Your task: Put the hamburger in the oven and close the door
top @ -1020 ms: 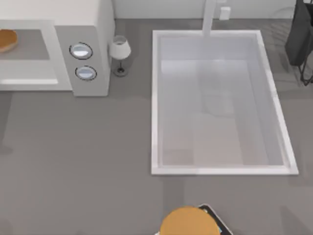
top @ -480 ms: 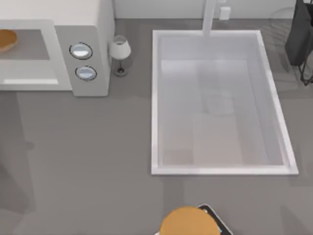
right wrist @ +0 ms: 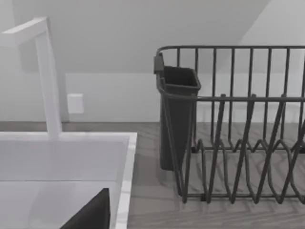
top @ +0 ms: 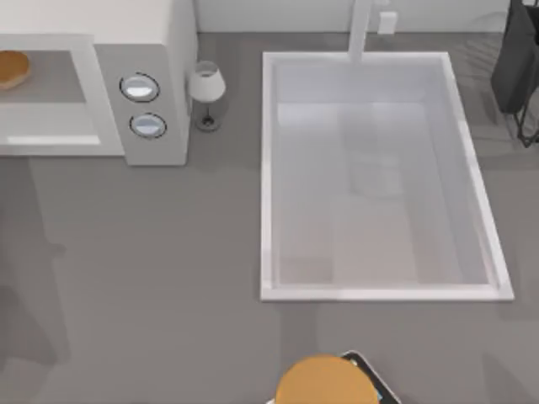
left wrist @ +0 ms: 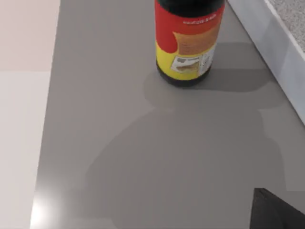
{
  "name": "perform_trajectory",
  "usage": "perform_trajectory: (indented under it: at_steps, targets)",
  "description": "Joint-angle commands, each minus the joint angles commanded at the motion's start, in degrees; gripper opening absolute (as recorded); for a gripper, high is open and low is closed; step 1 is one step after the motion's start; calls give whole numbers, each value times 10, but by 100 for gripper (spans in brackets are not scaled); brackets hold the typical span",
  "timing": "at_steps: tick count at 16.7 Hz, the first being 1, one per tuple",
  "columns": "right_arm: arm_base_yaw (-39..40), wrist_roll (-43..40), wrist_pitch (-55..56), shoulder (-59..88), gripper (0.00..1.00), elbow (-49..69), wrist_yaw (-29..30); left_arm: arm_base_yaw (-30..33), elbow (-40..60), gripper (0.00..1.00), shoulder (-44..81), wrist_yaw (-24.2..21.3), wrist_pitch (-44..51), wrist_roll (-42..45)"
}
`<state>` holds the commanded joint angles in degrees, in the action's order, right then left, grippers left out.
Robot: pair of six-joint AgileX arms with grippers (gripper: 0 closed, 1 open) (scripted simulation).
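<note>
Hamburger (top: 12, 69) lies inside the oven (top: 143, 80), in its grey cavity at the table's (top: 152, 269) far left, with the door (top: 46, 135) open. Neither arm's fingers can be seen clearly, so I cannot tell their state. A sauce bottle (left wrist: 189, 40) stands upright on the table.

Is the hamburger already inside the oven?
Yes. The hamburger lies in the oven's grey cavity, its door open.

Top view cuts my oven (top: 143, 101) and the hamburger (top: 12, 69) at the left edge, and the orange-brown disc (top: 324, 383) at the bottom. Left wrist view crops the bottle (left wrist: 189, 40) top; its label text is too small to read.
</note>
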<state>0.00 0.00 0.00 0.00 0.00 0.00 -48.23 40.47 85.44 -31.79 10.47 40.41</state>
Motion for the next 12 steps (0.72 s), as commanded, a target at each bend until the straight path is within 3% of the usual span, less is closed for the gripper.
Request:
perform_trajectory:
  at_steps: [7, 12]
  targets:
    - [0, 0, 0, 0, 100, 0, 0, 86, -71, 0, -130, 86, -7, -71]
    - [0, 0, 0, 0, 100, 0, 0, 161, -143, 0, -165, 101, -35, -147]
